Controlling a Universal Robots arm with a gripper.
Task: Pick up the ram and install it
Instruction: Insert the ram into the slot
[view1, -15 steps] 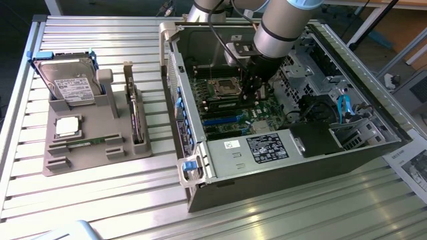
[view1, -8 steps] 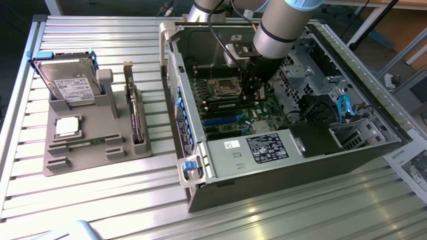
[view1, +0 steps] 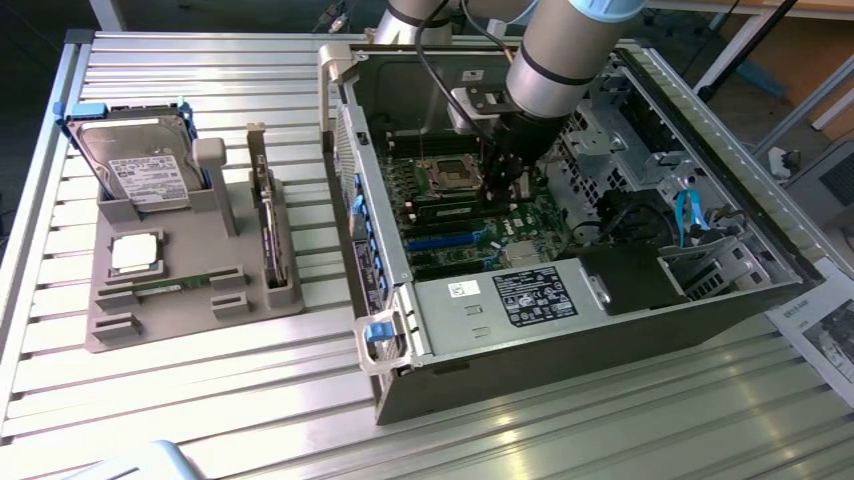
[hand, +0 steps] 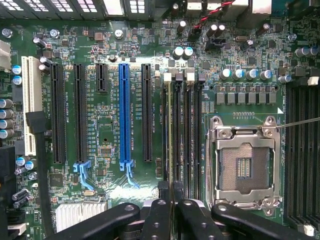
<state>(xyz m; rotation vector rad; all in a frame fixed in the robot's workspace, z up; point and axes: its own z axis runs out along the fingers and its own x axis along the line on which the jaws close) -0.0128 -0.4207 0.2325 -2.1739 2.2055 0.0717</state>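
Item 1: ram (hand: 170, 130), thin olive-green strip seen edge-on, standing among memory slots (hand: 186, 130) beside CPU socket (hand: 243, 167). My gripper (hand: 170, 192): fingers nearly closed, pinching ram. Exterior view: gripper at socket's 3 o'clock.

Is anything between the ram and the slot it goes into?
Nothing visible. The ram, edge-on in the gripper's jaws, lies along the memory slots beside the empty CPU socket, and no cable or part crosses them.
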